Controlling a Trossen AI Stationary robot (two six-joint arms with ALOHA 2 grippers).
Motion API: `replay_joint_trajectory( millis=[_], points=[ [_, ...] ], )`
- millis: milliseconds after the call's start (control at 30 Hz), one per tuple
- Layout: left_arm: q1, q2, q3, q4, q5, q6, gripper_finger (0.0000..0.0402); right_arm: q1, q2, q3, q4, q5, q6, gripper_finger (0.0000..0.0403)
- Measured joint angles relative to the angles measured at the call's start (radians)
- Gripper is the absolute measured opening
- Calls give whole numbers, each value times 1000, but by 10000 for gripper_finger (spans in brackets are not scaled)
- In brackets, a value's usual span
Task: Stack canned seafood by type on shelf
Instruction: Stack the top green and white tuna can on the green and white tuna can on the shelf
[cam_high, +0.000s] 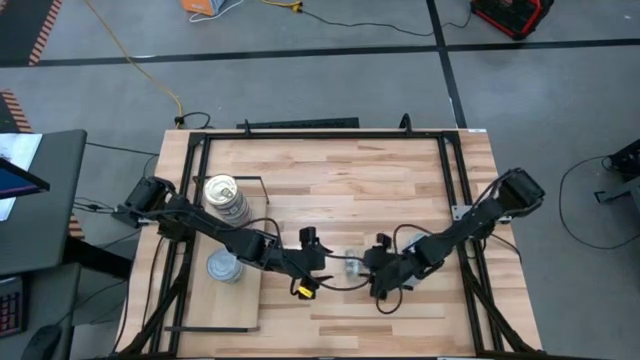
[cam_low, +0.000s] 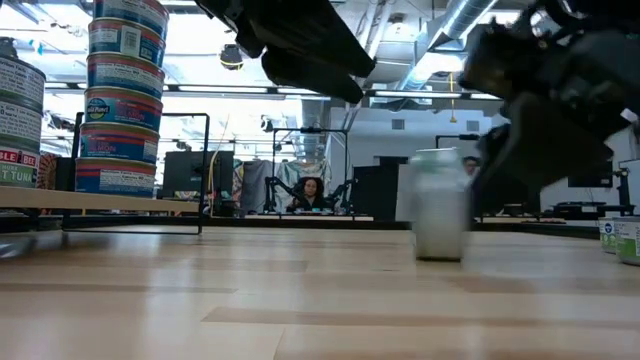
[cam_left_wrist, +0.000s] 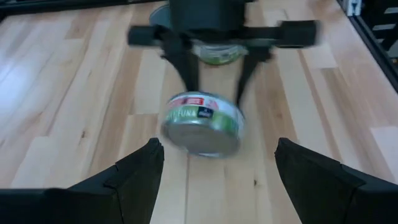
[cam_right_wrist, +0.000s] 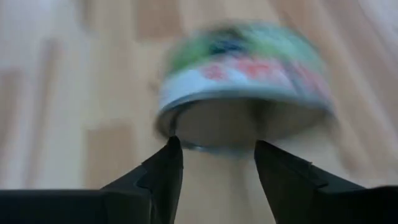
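Handover step, by the look of it, at mid-table: one tuna tin (cam_high: 353, 262) standing on its edge on the butcher-block tabletop (cam_high: 330, 180), between the two grippers and well apart from the shelf (cam_high: 226, 306). Right gripper (cam_right_wrist: 214, 149) close behind the tin, fingers parted, tin lying just past the tips and not clamped. Left gripper (cam_left_wrist: 217, 155) facing the same tin from the other side, fingers spread wide, holding nothing, tin near but not yet between the tips. Label green and red with a plain metal end, too blurred to sort by type with confidence.

On the shelf, a tall stack of gold-topped tins (cam_high: 222, 192) near the wire frame (cam_high: 250, 180) and a lower stack with a pale blue-silver top (cam_high: 222, 266) beside it.

Next move, as judged: ease the left gripper forward round the tin, close across its width, clear the right arm, then carry to the matching stack. Likely risk: tin rolling or toppling from its edge before the grip closes.
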Motion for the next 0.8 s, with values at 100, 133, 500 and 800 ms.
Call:
replay_joint_trajectory(
  millis=[100,133,500,800],
  points=[
    [4,0,0,-3,-4,-30,295,8,34,1,145,-21,-60,226],
    [5,0,0,-11,-6,-50,295,12,34,1,174,-21,-73,225],
    [3,0,0,-146,-46,-265,295,15,-80,1,51,38,-117,221],
    [10,0,0,-103,7,52,296,15,-64,1,77,37,-174,221]
  ],
)
